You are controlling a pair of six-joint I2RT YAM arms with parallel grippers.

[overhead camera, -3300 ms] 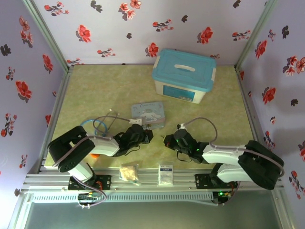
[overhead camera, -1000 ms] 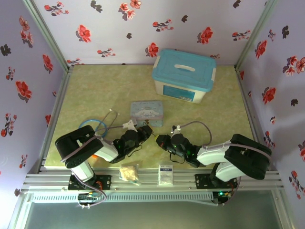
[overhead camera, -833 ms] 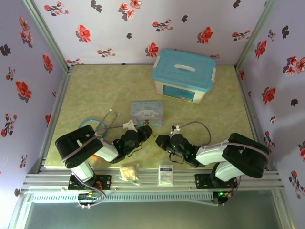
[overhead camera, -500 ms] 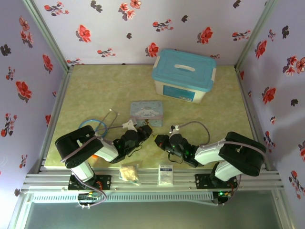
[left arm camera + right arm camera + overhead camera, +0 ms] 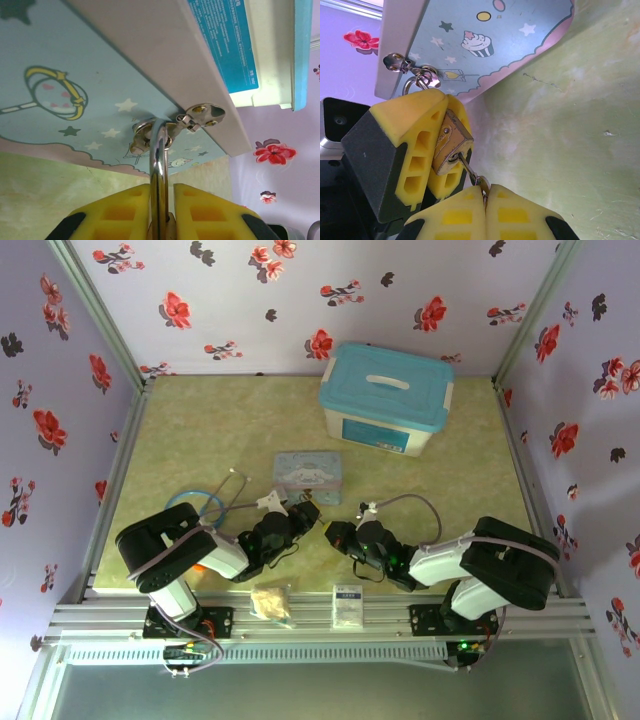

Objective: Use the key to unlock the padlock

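Brass-gold and squarish, the little padlock (image 5: 448,146) is pinched between the yellow foam pads of the left claw (image 5: 161,210). Its thin silvery shackle (image 5: 158,165) is threaded through the metal hasp ring (image 5: 142,134) of the pastel blue cartoon tin (image 5: 55,75). Over to the right claw (image 5: 485,197), clamped tight on the head of the slim silvery key (image 5: 466,167). The shaft reaches the padlock's end face, how deep I cannot tell. Both hang low over the mottled green table (image 5: 560,125), just beside the tin.

Top camera looks down; wrist cameras (both close-up) share the padlock (image 5: 449,142).
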